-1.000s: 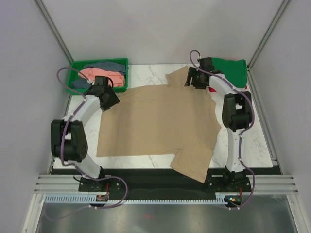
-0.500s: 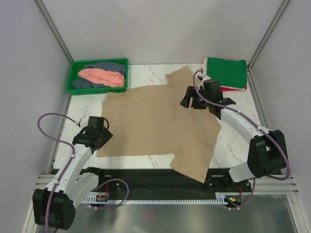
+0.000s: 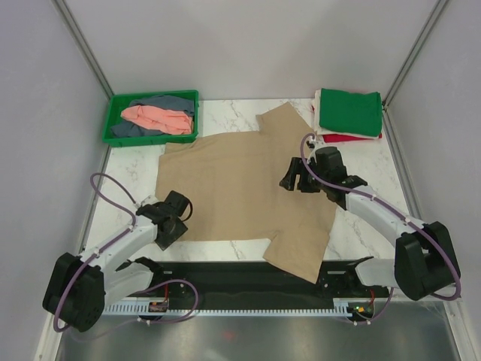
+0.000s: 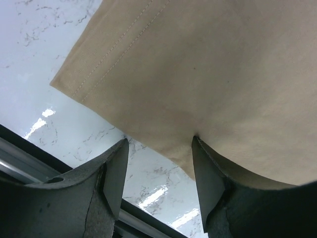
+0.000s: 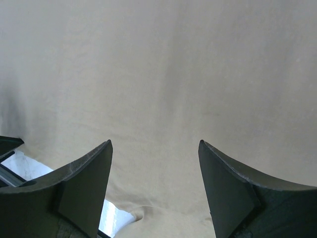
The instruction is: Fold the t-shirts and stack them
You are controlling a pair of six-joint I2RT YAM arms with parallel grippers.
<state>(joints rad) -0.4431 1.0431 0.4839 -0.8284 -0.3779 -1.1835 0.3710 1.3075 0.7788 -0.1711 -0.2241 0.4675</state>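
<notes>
Your tan t-shirt [image 3: 240, 188] lies spread flat in the middle of the counter [image 3: 225, 113]. In the overhead view its long axis runs left to right, with the hem at the left and one sleeve toward the top, one toward the bottom. The left pincer [image 3: 180, 212] sits low at the lower-left hem corner, jaws wide and empty. In its wrist view the shirt's side edge passes between the fingers, the stitched corner up and to the left. The right pincer [image 3: 290, 179] hovers over the cloth right of centre, also wide, holding nothing. Your left arm is nearer that corner, so it looks best placed to grip first. The folded dark green shirt [image 3: 348, 111] waits upper right.
</notes>
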